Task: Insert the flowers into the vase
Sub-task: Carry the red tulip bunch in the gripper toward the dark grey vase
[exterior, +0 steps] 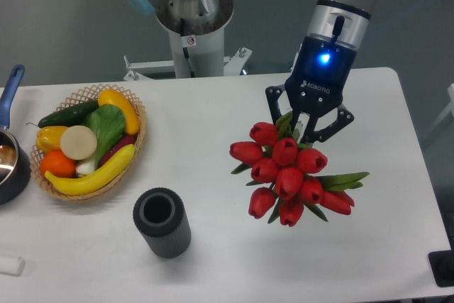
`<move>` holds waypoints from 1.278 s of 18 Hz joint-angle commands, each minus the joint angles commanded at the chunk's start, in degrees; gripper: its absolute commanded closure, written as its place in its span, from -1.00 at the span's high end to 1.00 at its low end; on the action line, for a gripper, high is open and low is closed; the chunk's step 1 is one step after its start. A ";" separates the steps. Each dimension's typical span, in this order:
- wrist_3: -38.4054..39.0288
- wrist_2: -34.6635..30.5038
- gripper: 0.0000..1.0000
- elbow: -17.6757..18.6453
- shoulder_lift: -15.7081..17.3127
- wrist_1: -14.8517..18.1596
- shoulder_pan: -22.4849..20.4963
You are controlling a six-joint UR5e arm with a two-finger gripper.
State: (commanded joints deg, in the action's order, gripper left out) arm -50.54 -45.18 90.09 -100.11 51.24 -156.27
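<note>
My hand (303,127) is clamped on the flowers (289,172) — held above the desk (213,175), well apart from the vase (162,223).

A white counter (213,260) with rounded far corners fills most of the view, its matte surface evenly lit with only soft, faint shadows. Beyond its far edge lies a plain grey-green floor (64,19), smooth and unpatterned, darker than the counter. At the far middle a white pedestal column (195,51) rises from a pale metal base bracket (152,67) just behind the counter's edge. At the right edge a sliver of a pale object shows, too cropped to identify. A small dark block (443,267) sits at the near right corner.
</note>
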 joint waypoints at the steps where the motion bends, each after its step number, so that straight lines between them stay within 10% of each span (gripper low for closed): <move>1: -0.17 -0.09 -0.66 0.26 0.09 -0.44 0.17; 23: 0.18 5.96 -0.66 2.11 -2.02 -9.31 5.79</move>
State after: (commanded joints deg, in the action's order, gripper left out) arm -50.36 -39.21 92.20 -102.13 41.93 -150.47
